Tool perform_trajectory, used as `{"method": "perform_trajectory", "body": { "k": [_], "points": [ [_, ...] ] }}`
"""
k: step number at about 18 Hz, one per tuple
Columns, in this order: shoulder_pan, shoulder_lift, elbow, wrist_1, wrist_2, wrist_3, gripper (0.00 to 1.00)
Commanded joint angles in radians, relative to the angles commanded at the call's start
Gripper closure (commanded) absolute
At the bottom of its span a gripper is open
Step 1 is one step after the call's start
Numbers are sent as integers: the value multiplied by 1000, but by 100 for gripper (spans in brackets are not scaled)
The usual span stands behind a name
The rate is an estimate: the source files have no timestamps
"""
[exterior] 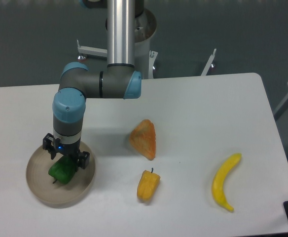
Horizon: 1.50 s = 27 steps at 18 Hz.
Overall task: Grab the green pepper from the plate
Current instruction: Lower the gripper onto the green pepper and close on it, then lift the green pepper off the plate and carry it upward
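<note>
The green pepper (61, 171) lies in the beige plate (38, 185) at the table's front left. My gripper (65, 159) hangs at a slight tilt over the plate, right on top of the pepper. Its fingers stand either side of the pepper's upper part. The fingertips are in view, and they do not press on the pepper. The pepper still seems to rest in the plate.
A yellow-orange pepper (147, 185) lies at the front centre. An orange wedge-shaped piece (144, 139) lies behind it. A banana (225, 180) lies at the front right. The arm's base column (122, 29) stands at the table's back edge.
</note>
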Motion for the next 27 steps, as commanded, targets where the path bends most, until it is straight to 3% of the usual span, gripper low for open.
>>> {"method": "perform_trajectory", "body": {
  "k": [2,10,12,17,22,27],
  "points": [
    [0,2,2,0,0,2,52],
    [43,58,18,-15,3,26,64],
    [78,84,20,-37,3,96,64],
    [208,103,118,-230,44,328,64],
    [334,121,138,-235,81,541,64],
    [402,110,138,-221,90,676,64]
  ]
}}
